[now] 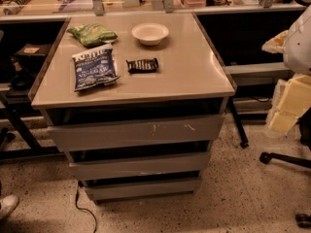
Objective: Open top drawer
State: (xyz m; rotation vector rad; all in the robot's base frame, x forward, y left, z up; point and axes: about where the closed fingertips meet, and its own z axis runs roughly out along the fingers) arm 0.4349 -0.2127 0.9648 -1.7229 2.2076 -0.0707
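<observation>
On the left of the beige worktop [194, 76] of a grey cabinet lie a crumpled blue crisp bag [95, 69] and, behind it, a green packet [92, 34]. Towards the middle come a small dark wrapped bar [142, 65] and a round white bowl [150, 33]. Directly under the worktop, below a dark gap [131, 111], sits the top drawer [107, 136], a wide, flat, handleless grey front. It is the broadest of three and has small white scratches [170, 127] right of centre, while the two narrower grey fronts [141, 165] step back beneath it. It looks shut or nearly so, with none of its interior showing. I judge it a stiff panel that will not flex, smooth and probably slippery on its face, so pressing on the flat gives no purchase. The only likely hold is its upper edge, reached through the dark gap and hooked from behind or pinched over the lip. Taking it near the middle should keep it from skewing on its runners. Its weight cannot be read, as any contents are hidden. At the far right edge, well apart from the cabinet and higher than the drawer, hangs the pale cream gripper [286, 106]; whether it is spread or closed I cannot tell.
</observation>
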